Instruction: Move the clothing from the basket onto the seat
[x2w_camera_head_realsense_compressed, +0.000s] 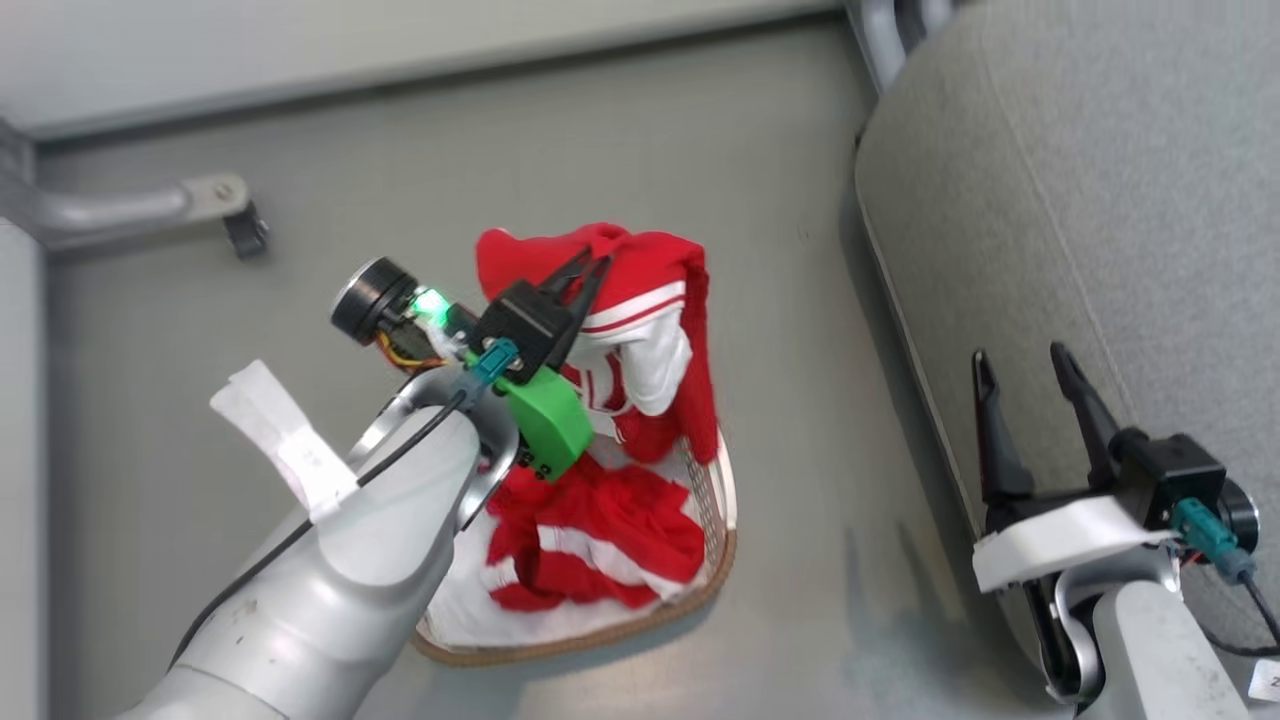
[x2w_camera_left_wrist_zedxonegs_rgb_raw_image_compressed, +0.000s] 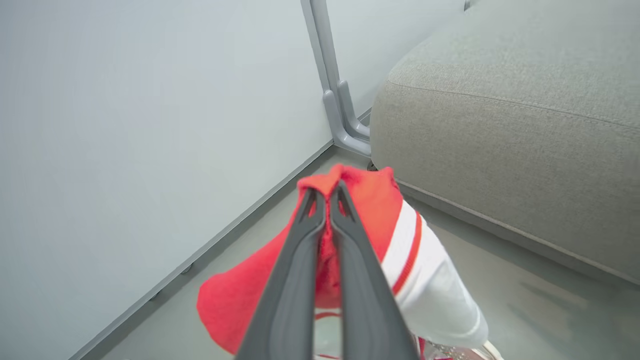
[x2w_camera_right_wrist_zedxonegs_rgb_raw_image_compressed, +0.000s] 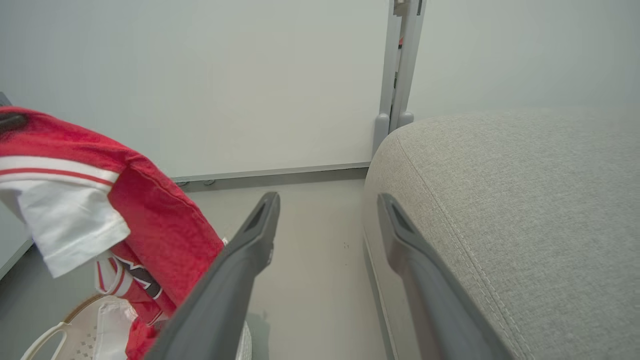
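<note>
A red garment with white stripes and a white sleeve (x2w_camera_head_realsense_compressed: 650, 310) hangs lifted above the basket (x2w_camera_head_realsense_compressed: 715, 560), with my left gripper (x2w_camera_head_realsense_compressed: 588, 268) shut on its upper fold. From the left wrist, the two dark fingers (x2w_camera_left_wrist_zedxonegs_rgb_raw_image_compressed: 327, 197) pinch the red fabric (x2w_camera_left_wrist_zedxonegs_rgb_raw_image_compressed: 370, 210). More red clothing (x2w_camera_head_realsense_compressed: 600, 540) lies in the basket on the white liner. The grey seat (x2w_camera_head_realsense_compressed: 1080, 200) is at the right. My right gripper (x2w_camera_head_realsense_compressed: 1020, 360) stands open beside the seat's edge, holding nothing; between its fingers I see floor and the seat (x2w_camera_right_wrist_zedxonegs_rgb_raw_image_compressed: 500, 190). The lifted garment (x2w_camera_right_wrist_zedxonegs_rgb_raw_image_compressed: 100, 190) hangs at left over the basket (x2w_camera_right_wrist_zedxonegs_rgb_raw_image_compressed: 80, 335).
The basket stands on grey floor between a pale wall and the seat. A grey metal bracket (x2w_camera_head_realsense_compressed: 200, 200) juts from the left, and a grey post (x2w_camera_left_wrist_zedxonegs_rgb_raw_image_compressed: 335, 100) rises in the corner by the seat. Open floor (x2w_camera_head_realsense_compressed: 800, 300) lies between basket and seat.
</note>
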